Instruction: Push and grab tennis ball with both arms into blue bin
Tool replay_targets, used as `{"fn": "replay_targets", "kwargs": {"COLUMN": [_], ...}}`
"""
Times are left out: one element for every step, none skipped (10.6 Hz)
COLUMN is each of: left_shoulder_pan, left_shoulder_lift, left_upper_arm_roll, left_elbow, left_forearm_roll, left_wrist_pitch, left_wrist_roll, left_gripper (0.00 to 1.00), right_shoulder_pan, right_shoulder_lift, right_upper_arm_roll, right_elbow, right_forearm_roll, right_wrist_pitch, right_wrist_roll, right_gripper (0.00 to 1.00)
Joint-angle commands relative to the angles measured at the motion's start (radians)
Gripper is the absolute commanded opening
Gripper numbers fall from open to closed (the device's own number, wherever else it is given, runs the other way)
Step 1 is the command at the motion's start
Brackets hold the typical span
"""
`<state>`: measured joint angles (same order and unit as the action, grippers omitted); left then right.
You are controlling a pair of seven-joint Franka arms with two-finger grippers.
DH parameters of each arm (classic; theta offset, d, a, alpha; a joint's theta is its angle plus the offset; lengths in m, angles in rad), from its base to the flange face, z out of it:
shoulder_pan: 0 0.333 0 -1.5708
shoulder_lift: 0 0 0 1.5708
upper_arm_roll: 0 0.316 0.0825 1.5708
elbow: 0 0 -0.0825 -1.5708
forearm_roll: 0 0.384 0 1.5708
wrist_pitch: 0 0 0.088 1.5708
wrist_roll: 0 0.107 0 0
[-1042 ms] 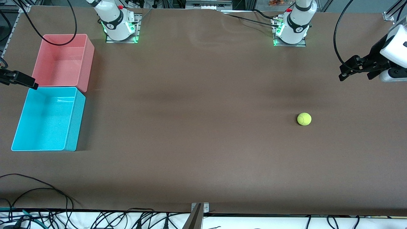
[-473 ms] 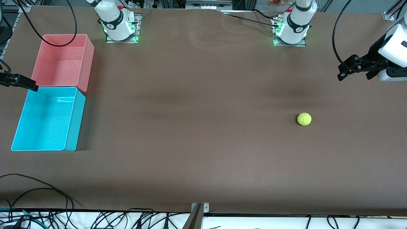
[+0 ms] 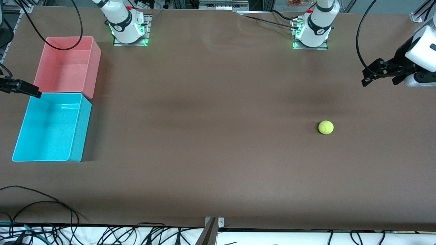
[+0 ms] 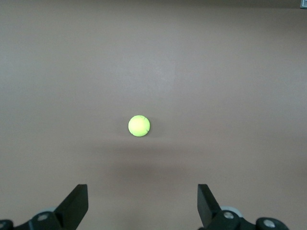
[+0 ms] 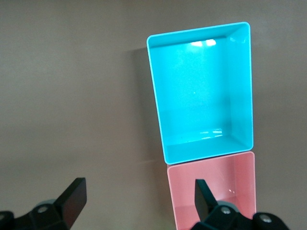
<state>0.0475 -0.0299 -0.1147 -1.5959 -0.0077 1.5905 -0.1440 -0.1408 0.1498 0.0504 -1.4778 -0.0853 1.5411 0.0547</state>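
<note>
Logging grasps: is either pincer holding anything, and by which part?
Nothing is held. Left pincer and right pincer are open and empty; the tennis ball lies alone on the table.

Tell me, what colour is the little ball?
Yellow-green tennis ball; clearest in the left wrist view.

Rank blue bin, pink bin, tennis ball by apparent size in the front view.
1. blue bin and pink bin: look alike in size; the blue one lies nearer the camera, so no ranking between them.
2. tennis ball: far smaller than either bin.
</note>
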Motion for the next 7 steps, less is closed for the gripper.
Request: {"fn": "replay_targets", "kwargs": {"left_shoulder_pan": [0.002, 0.003, 0.003, 0.000, 0.006, 0.008, 0.006], "left_shoulder_lift": [0.016, 0.016, 0.016, 0.016, 0.016, 0.016, 0.016], "left_upper_arm_roll": [-0.002, 0.000, -0.002, 0.000, 0.000, 0.000, 0.000], "left_elbow": [0.036, 0.036, 0.036, 0.034, 0.036, 0.036, 0.036], "left_forearm_roll": [0.017, 0.015, 0.015, 0.017, 0.015, 0.015, 0.015], "left_wrist_pitch": [-0.024, -0.024, -0.024, -0.029, -0.029, -0.030, -0.030], "left_wrist_roll": [-0.003, -0.002, -0.003, -0.003, -0.002, -0.002, -0.002], "left_gripper": [1.00, 1.00, 1.00, 1.00, 1.00, 1.00, 1.00], "right_shoulder_pan": [0.004, 0.004, 0.003, 0.000, -0.002, -0.005, -0.006], "right_shoulder_lift": [0.005, 0.004, -0.002, -0.006, -0.012, -0.012, -0.012], "right_upper_arm_roll": [0.002, 0.000, -0.001, -0.006, -0.010, -0.015, -0.021], "right_elbow": [0.024, 0.025, 0.048, 0.072, 0.079, 0.094, 0.102], "right_forearm_roll": [-0.016, -0.017, -0.017, -0.016, -0.011, -0.013, -0.008], "right_wrist_pitch": [-0.013, -0.012, -0.021, -0.027, -0.030, -0.030, -0.030], "right_wrist_roll": [0.005, 0.005, 0.005, 0.004, -0.001, -0.006, -0.009], "right_gripper": [1.00, 1.00, 1.00, 1.00, 1.00, 1.00, 1.00]}}
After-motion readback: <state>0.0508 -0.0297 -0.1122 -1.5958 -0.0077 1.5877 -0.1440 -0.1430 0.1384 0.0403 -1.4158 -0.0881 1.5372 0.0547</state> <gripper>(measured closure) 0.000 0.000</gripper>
